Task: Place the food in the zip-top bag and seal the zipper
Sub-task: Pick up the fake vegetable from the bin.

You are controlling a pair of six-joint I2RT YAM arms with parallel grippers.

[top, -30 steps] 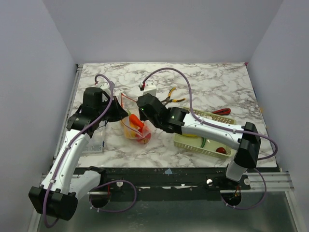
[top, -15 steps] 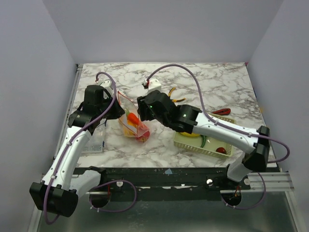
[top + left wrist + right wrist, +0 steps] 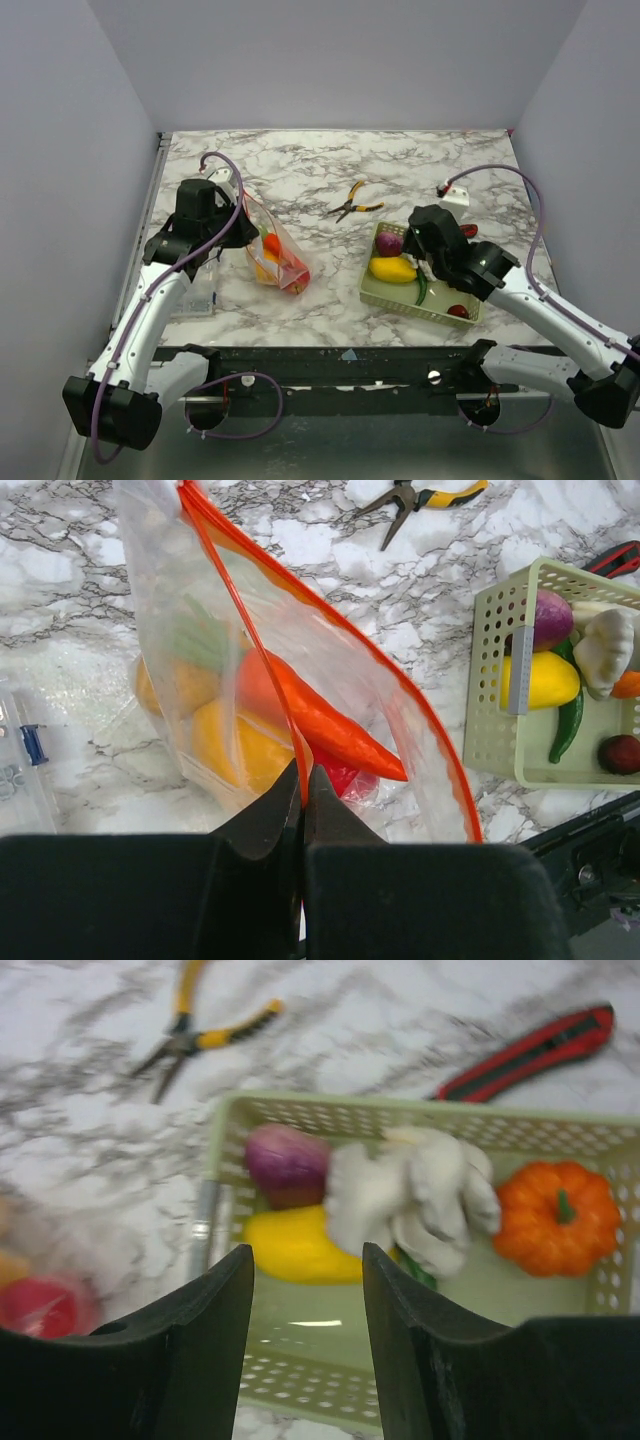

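Observation:
The clear zip-top bag (image 3: 277, 256) lies left of centre with its mouth open. It holds an orange carrot (image 3: 330, 725), yellow pieces (image 3: 235, 745), a red piece and something green. My left gripper (image 3: 243, 232) is shut on the bag's red-orange zipper (image 3: 240, 620) at the near lip, seen in the left wrist view (image 3: 303, 778). My right gripper (image 3: 418, 258) is open and empty, hovering over the pale green basket (image 3: 400, 300). In the basket lie a yellow mango (image 3: 295, 1245), a purple piece (image 3: 287, 1163), an orange pumpkin (image 3: 555, 1218), a green chili (image 3: 421, 290) and a red piece (image 3: 458, 311).
White garlic bulbs (image 3: 415, 1200) lie in the basket. Yellow-handled pliers (image 3: 350, 208) lie behind the basket, and a red-black utility knife (image 3: 465, 231) lies at its far right. A small clear box (image 3: 195, 300) sits at the table's left edge.
My right arm has pulled away from the bag and swung right over the basket, leaving the orange carrot in the bag. My left gripper has kept its hold on the zipper strip.

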